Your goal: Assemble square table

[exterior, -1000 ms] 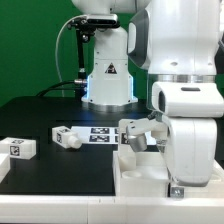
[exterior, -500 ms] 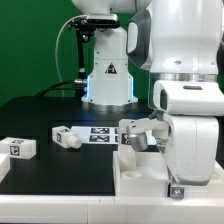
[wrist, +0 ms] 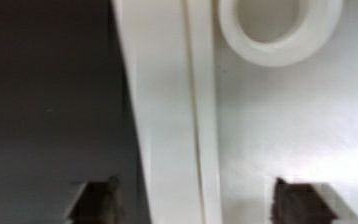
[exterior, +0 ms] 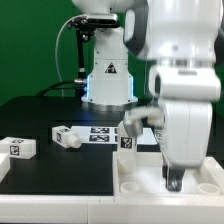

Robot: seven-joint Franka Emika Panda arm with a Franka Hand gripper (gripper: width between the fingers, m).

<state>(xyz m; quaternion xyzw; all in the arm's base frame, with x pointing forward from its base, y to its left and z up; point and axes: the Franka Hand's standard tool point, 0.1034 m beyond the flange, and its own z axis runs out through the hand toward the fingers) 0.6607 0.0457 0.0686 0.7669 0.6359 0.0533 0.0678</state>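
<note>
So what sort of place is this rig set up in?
Most likely a robotics lab bench, not a workshop: a black table before a green backdrop, white legs bearing black-and-white tags, and a marker board lying on it.

The blurred arm hides much of the tabletop and part of one leg. The wrist view's edge cuts off the fingers and a socket.

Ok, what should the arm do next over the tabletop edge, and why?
Probably lift the hand away from the raised rim of the tabletop, perhaps while opening wider. In the wrist view the open fingers stand either side of that rim without touching it, so the rim seems just let go.
</note>
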